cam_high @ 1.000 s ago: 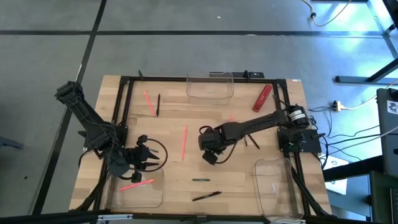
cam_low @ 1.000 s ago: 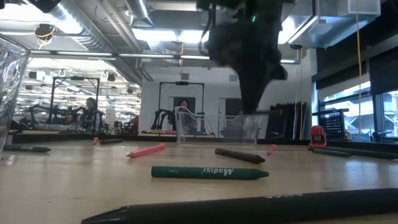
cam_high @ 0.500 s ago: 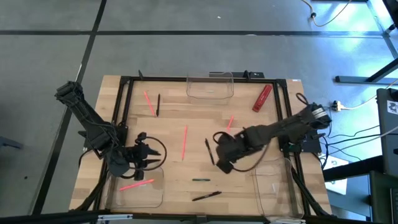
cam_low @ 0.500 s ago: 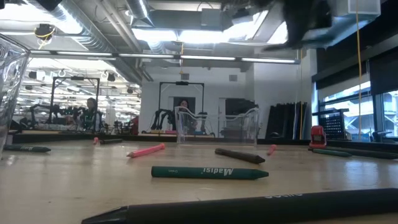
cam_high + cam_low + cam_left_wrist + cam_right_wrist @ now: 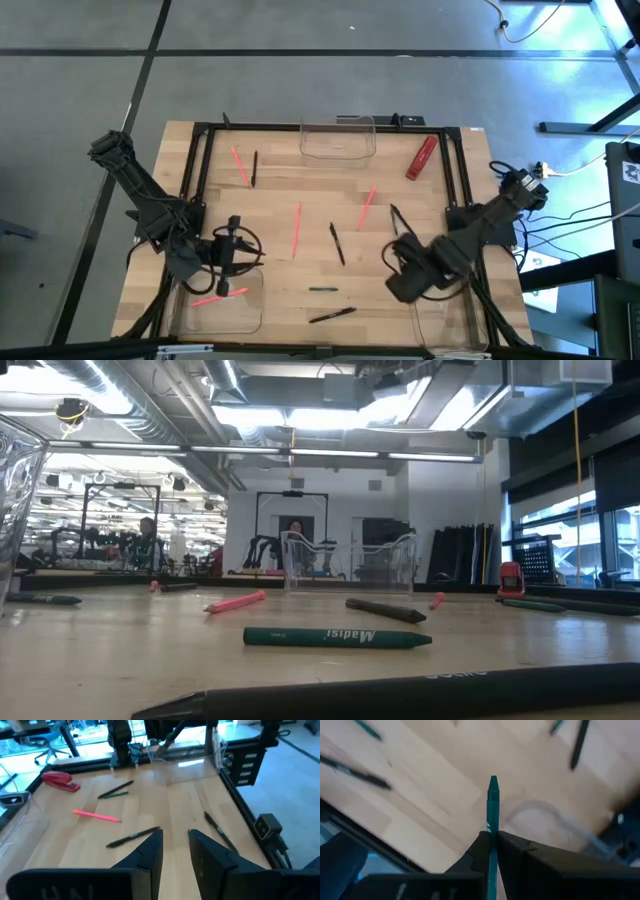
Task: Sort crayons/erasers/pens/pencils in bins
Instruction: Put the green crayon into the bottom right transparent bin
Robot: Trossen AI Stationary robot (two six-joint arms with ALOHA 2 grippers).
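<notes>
Room: a workshop hall beyond the surface, with ceiling lights and a person seated far off at the left of the low view.
Surface: pale wood (image 5: 300, 270) inside a black frame, sticks scattered across it in the high view.
Right gripper: low right of the high view (image 5: 405, 283), just beside the near-right bin (image 5: 440, 330); its fingers (image 5: 480, 851) are pinched nearly closed on a green crayon (image 5: 492, 815), tip pointing forward — likely carried this way so it can be dropped straight into that bin.
Left gripper: lower left of the high view (image 5: 232, 250), at the rim of the near-left bin (image 5: 250, 315); fingers (image 5: 150, 851) stand apart with nothing between them, waiting.
Near-left bin: a pink stick (image 5: 219, 296) lies in it, so this tub seems to be taking the pink ones.
Far bin: upper centre (image 5: 338, 152), no stick visible inside.
Loose sticks: pink ones at upper left (image 5: 240, 167), centre (image 5: 296, 229) and centre right (image 5: 366, 207); a black one at centre (image 5: 338, 243); a black pen at bottom centre (image 5: 331, 315).
Writing: a second green crayon (image 5: 338, 638) lies on the wood in the low view, its wrapper seeming to read "Madisi" upside down — faint print on the pen (image 5: 400, 690) in front cannot be read.
Red block: upper right (image 5: 421, 157), apart from the sticks.
</notes>
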